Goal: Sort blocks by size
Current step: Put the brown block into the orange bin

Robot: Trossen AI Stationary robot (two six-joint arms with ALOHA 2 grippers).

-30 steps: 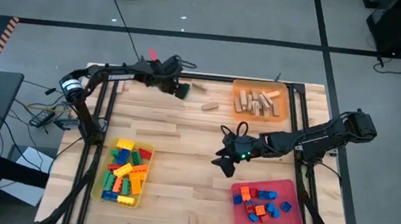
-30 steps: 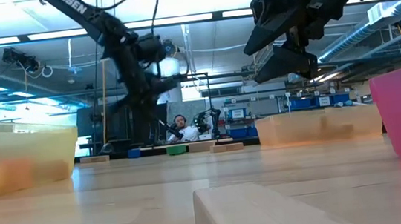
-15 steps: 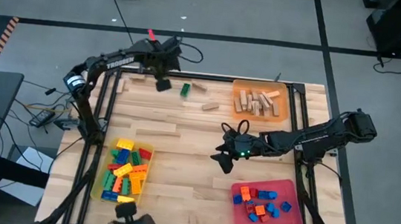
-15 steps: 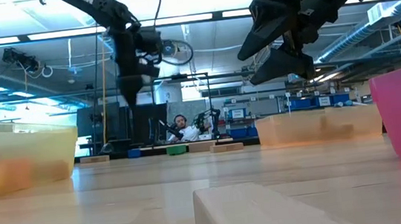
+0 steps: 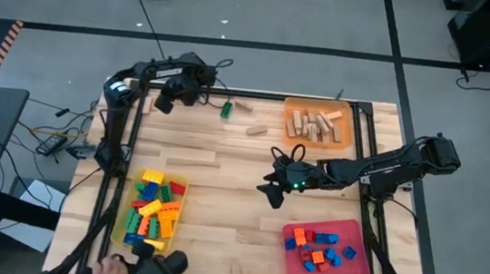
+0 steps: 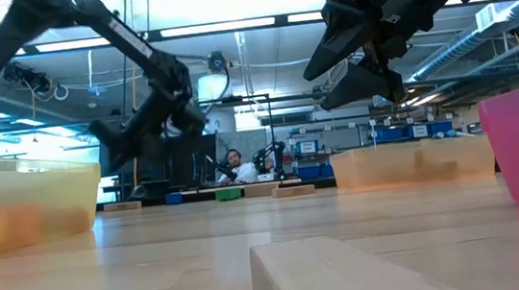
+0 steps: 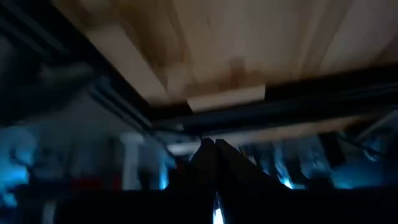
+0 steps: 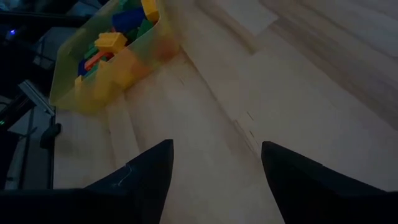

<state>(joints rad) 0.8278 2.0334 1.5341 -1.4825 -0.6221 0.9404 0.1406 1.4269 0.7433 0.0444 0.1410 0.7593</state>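
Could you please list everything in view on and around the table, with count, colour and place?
yellow tray: one, near left, holds mixed coloured blocks
red tray: one, near right, holds blue, red and orange blocks
orange tray: one, far right, holds tan wooden blocks
green block: one, far edge
loose wooden blocks: a few, tan, scattered
left gripper: shut, far left corner
right gripper: open, empty, above table centre
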